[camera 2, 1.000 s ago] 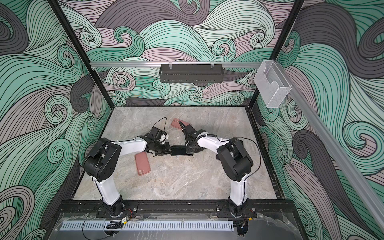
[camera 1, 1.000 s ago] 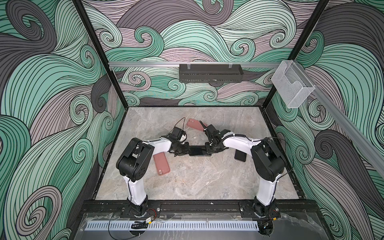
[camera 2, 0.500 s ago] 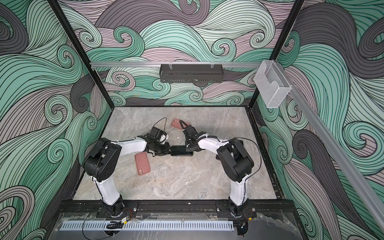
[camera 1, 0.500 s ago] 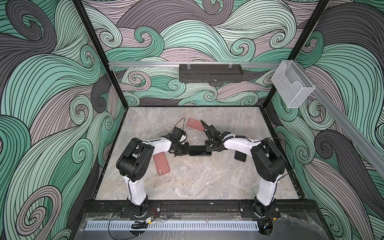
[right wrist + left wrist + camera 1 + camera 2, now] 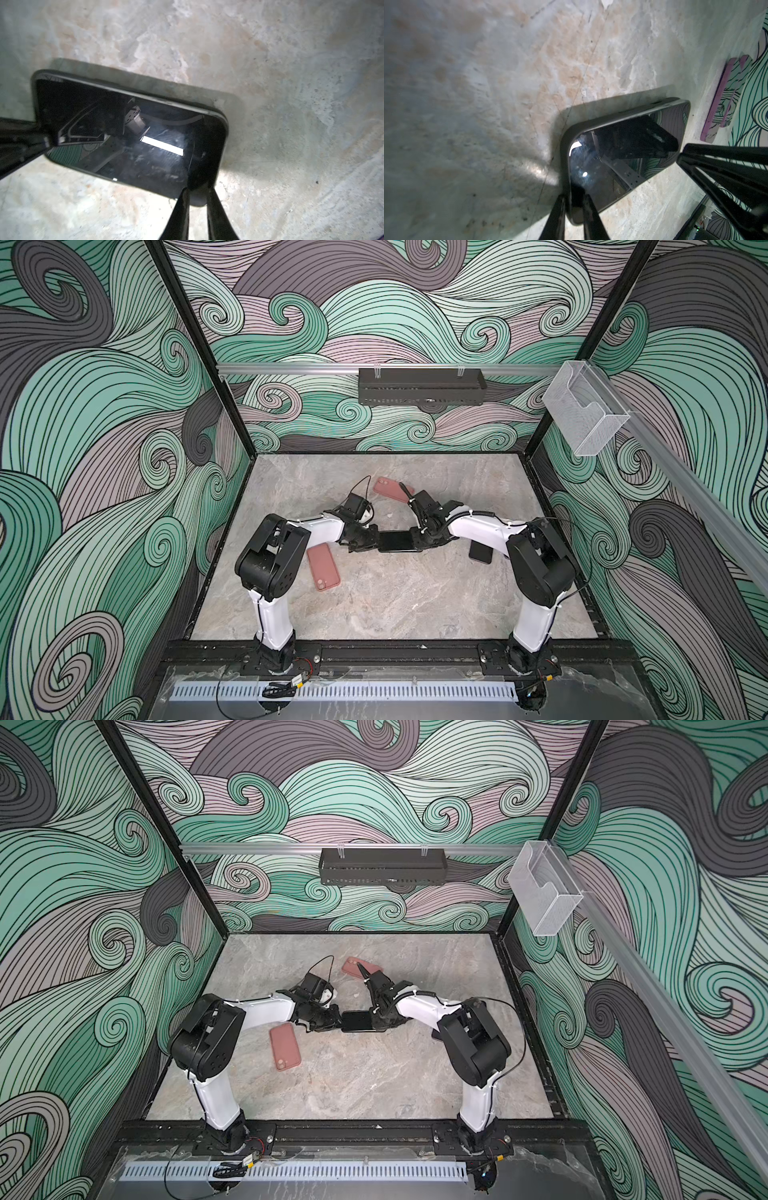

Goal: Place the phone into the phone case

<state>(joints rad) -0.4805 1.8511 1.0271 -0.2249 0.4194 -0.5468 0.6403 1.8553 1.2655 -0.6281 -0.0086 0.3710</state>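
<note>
Near the phone (image 5: 395, 541), a dark slab (image 5: 481, 553) lies partly under an arm (image 5: 482, 527)

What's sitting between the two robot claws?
A black phone spans the gap; the left gripper and right gripper are each at one end, seen in both top views.

Left arm (image 5: 318, 529), right arm (image 5: 482, 531): glossy white links, chunky black joint housings (image 5: 270, 560). Thin black cable (image 5: 369, 477) loops off left wrist; coiled black cable (image 5: 478, 513) along right forearm, white ties. Black base plates (image 5: 309, 657), silver screws. Red wires, yellow plugs (image 5: 301, 679) under bases. Fingers (image 5: 593, 220) black, slim, tapering.
</note>
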